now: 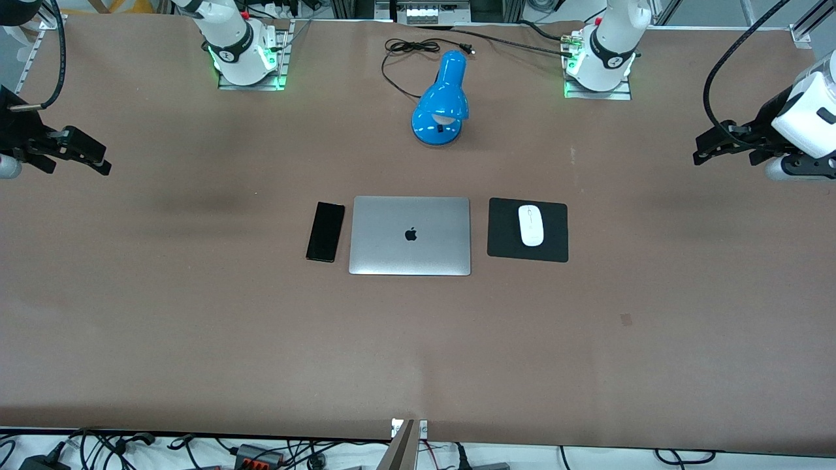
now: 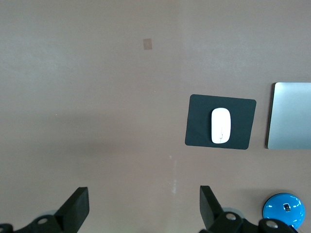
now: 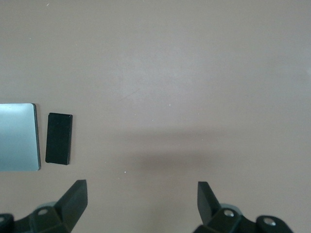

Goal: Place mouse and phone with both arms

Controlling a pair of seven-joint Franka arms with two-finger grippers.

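The white mouse [image 1: 531,225] lies on a square black mouse pad [image 1: 503,232] beside a closed silver laptop [image 1: 410,235], toward the left arm's end. It also shows in the left wrist view [image 2: 220,125]. The black phone [image 1: 325,231] lies flat beside the laptop toward the right arm's end, and shows in the right wrist view [image 3: 59,138]. My left gripper [image 1: 705,151] is open and empty, up over bare table at its end [image 2: 144,206]. My right gripper [image 1: 98,160] is open and empty, up over bare table at its end [image 3: 142,203].
A blue desk lamp [image 1: 443,104] with a black cable [image 1: 405,52] stands between the two arm bases, farther from the front camera than the laptop. A small dark patch [image 1: 626,318] marks the brown table surface nearer the front camera.
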